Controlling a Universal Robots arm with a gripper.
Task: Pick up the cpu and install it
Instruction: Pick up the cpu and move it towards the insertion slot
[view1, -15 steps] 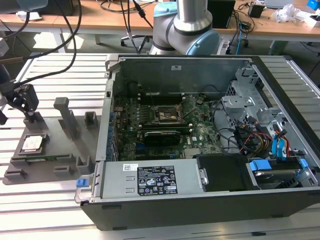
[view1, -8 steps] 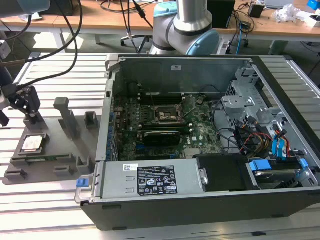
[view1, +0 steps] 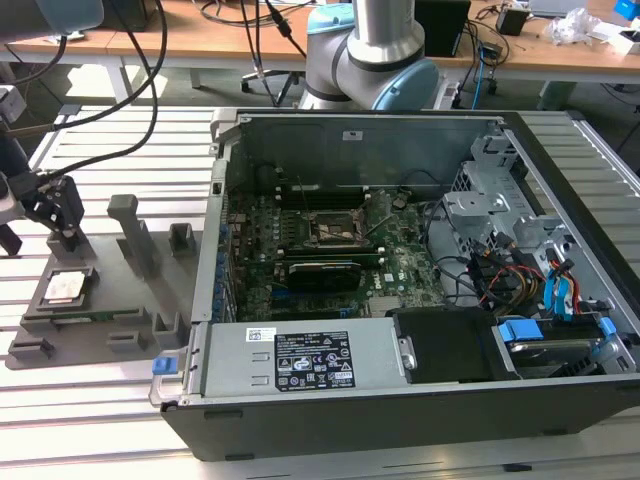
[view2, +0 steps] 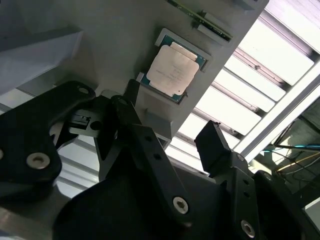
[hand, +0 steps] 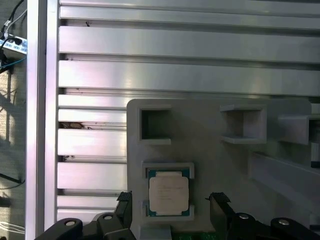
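Cpu (view1: 63, 288) lies flat in a square recess at the left end of a grey moulded holder (view1: 100, 320), silvery top face up, on the slatted metal counter (view1: 100, 130) at the exterior view's left. It is not seated in the computer. In both wrist views the chip (hand: 169, 195) (view2: 175, 70) sits square in its pocket with a green edge showing round the metal lid. The tool (view1: 60, 215) hangs directly over that end of the holder. Its black fingers (hand: 124, 205) are spread wide and nothing is between them. In the first wrist view the tool (hand: 171, 202) straddles the pocket, with one fingertip to each side of the chip and clear of it. The second wrist view gives the same reading, with the tool (view2: 171, 109) wide and a finger (view2: 215, 145) apart from the chip's edge. The fingertips stand a few centimetres above the holder. An open computer case (view1: 400, 400) lies on its side on the counter just to the right of the holder. Inside it, the motherboard (view1: 400, 265) carries a dark square socket (view1: 338, 228) near its middle, well apart from the chip. A long black card (view1: 322, 272) sits just on the near side of the socket. The arm (view1: 370, 50) has its base beyond the far wall of the case.
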